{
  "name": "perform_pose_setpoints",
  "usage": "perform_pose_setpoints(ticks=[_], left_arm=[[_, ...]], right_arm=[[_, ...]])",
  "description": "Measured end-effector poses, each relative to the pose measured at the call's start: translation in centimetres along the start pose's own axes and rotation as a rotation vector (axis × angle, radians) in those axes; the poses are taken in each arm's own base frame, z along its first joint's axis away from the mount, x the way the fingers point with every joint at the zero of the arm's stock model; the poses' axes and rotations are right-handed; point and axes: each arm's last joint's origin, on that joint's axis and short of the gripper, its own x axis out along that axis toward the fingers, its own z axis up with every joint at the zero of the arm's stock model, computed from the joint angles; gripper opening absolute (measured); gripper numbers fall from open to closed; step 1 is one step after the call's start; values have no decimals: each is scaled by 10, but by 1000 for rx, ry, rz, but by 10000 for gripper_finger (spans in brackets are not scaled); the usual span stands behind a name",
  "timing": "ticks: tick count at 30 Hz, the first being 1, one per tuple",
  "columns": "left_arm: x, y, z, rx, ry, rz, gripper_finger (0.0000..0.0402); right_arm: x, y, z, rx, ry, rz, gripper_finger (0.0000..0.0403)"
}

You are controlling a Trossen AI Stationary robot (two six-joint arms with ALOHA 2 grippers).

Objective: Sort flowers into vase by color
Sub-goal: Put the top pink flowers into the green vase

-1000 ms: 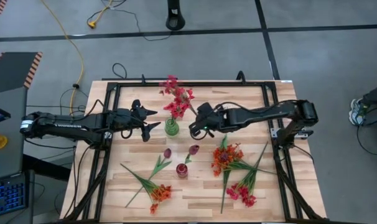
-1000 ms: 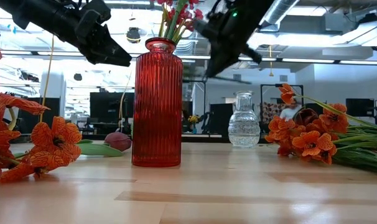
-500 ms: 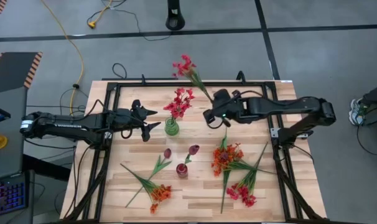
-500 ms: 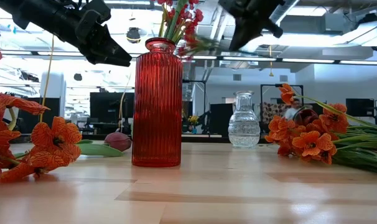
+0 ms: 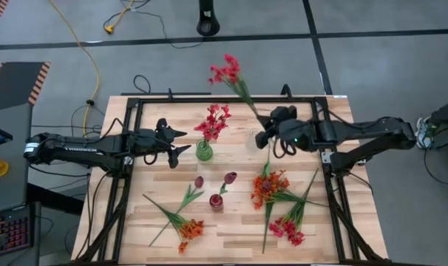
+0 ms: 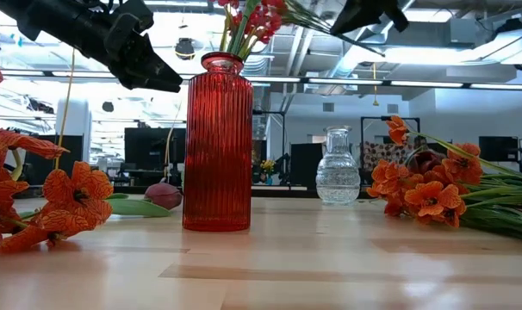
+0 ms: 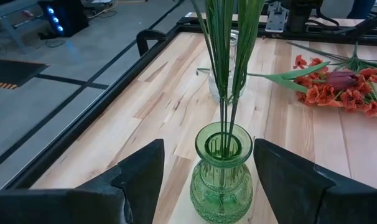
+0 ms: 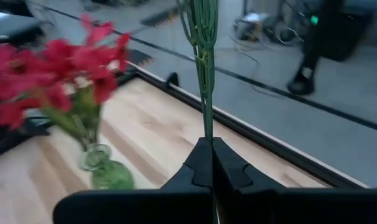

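Aloft, right claw (image 5: 262, 138) clamped low on a red flower (image 5: 226, 72) stalk — bloom past the counter's (image 5: 313, 222) far edge. Light, whippy; hold near the base. Left claw (image 5: 181, 141) spread beside the green vase (image 5: 203, 152).

Overhead and wrist views share the green vase (image 5: 203, 152).

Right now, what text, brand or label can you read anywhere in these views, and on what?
Left arm: a pale lettered mark runs along its link, too small to read.
Green vase, red vase, clear vase: no labels visible.
No other text readable.
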Motion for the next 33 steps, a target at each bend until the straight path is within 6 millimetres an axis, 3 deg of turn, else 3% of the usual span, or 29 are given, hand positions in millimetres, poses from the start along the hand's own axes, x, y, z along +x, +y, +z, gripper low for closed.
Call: perform_pose_setpoints(ticks=[7,14,23,33], left_arm=[[-2,-3,1,30,-14,-16,235],[-17,-7,11,39,-122,-66,235],[-37,-24,35,-2,-395,-318,235],[-36,-39,58,-30,-674,-335,235]], right_arm=[[-3,2,-22,30,-152,114,20],[-9,8,-21,11,-332,324,20],[-8,21,-17,-97,-433,552,20],[6,38,-26,-188,-501,644,20]])
